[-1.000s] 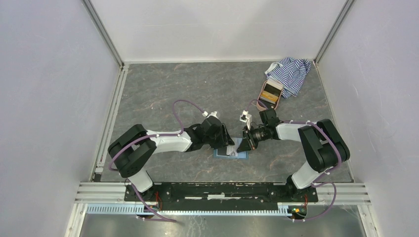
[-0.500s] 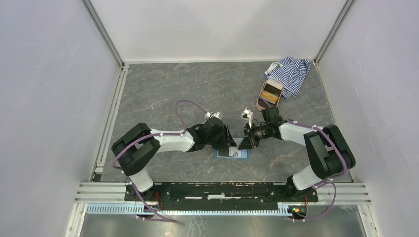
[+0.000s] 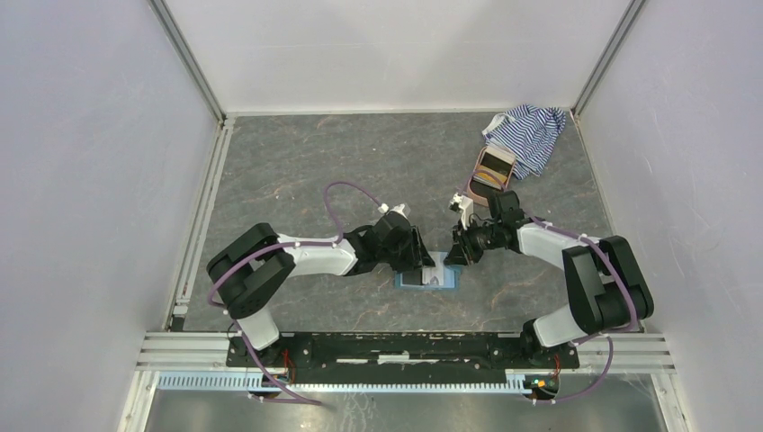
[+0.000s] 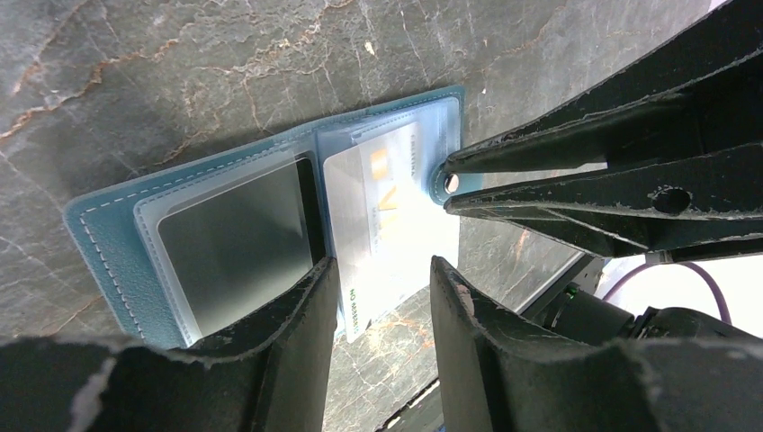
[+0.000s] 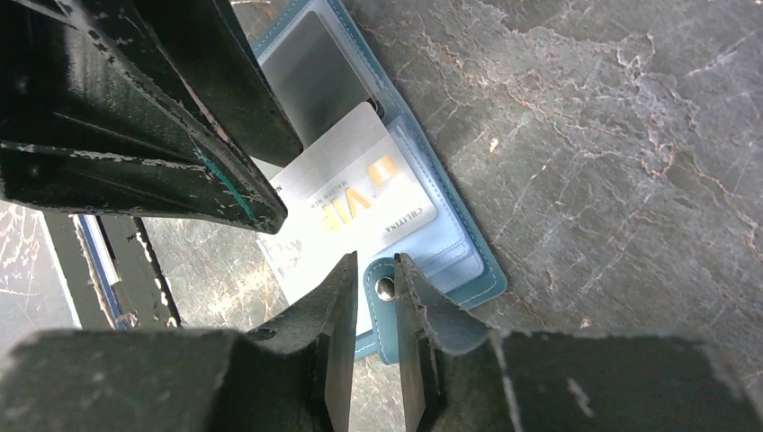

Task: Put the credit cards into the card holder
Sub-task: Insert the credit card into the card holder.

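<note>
From the overhead camera I see the card holder (image 3: 430, 280) lying open and flat on the table (image 3: 315, 162), near the front edge, right between my two arms. My right gripper (image 5: 374, 261) is at the card holder's snap tab (image 5: 385, 290), one finger on each side of it with a small gap showing. The left wrist view agrees, with one finger on each side of the metal stud. My left gripper (image 4: 385, 263) has its fingers apart, one on either side of the pale card (image 4: 378, 189) with gold VIP lettering. I cannot tell whether they press on its edges or only flank it. That card sits in the half of the holder nearest the tab, its far end under the clear sleeve and its other end poking out past the holder's edge, between the left fingers. In the other half a dark grey card (image 4: 234, 234) lies fully inside its clear sleeve. The holder's teal cover shows as a stitched border around both pockets. Well apart from all this, at the far right corner of the table, a blue-and-white striped cloth (image 3: 529, 133) is bunched up. A pink case (image 3: 495, 168) lies against it, with something tan-gold showing inside.
</note>
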`<state>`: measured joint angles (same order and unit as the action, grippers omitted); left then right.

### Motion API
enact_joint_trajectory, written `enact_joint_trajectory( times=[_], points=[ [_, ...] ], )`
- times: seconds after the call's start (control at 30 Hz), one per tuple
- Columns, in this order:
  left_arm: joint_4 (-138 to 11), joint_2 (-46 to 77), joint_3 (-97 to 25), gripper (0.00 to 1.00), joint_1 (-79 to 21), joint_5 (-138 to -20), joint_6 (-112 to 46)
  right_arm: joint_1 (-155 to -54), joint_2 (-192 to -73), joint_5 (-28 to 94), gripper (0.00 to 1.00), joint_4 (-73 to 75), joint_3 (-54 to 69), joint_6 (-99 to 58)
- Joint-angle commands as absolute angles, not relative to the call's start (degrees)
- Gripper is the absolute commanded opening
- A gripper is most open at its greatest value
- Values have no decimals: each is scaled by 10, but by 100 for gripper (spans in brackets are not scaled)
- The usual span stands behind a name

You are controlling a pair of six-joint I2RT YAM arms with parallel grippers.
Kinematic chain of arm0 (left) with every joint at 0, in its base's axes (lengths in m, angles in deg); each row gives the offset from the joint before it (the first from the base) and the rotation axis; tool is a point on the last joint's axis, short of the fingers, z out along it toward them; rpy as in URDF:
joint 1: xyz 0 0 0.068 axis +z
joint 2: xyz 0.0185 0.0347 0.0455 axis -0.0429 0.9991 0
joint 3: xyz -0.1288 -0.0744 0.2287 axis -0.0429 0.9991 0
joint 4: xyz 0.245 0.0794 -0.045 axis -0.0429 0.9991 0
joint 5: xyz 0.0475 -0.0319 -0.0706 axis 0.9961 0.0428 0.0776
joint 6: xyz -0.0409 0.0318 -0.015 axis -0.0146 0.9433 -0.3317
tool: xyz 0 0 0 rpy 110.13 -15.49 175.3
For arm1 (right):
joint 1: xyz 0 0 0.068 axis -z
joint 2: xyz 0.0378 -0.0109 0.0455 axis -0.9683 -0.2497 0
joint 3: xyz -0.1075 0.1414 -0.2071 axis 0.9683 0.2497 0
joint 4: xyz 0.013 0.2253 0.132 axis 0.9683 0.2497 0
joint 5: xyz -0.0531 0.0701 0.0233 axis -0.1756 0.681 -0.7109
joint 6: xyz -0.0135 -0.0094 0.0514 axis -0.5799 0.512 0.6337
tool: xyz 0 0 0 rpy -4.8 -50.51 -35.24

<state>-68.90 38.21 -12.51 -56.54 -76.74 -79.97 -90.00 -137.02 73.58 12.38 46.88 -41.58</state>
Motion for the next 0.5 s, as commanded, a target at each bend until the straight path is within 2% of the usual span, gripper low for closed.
enact_joint_trajectory(
  times=[0.0, 0.33, 0.47],
  points=[
    [-714, 388, -143, 48, -570, -773, -788, -892, -1375, 731, 28, 125, 454, -422],
    [-738, 405, -138, 44, -574, -777, -799, -866, -1340, 763, 31, 104, 459, -411],
    [-740, 408, -137, 44, -574, -778, -799, -844, -1309, 717, 31, 103, 465, -411]
  ],
)
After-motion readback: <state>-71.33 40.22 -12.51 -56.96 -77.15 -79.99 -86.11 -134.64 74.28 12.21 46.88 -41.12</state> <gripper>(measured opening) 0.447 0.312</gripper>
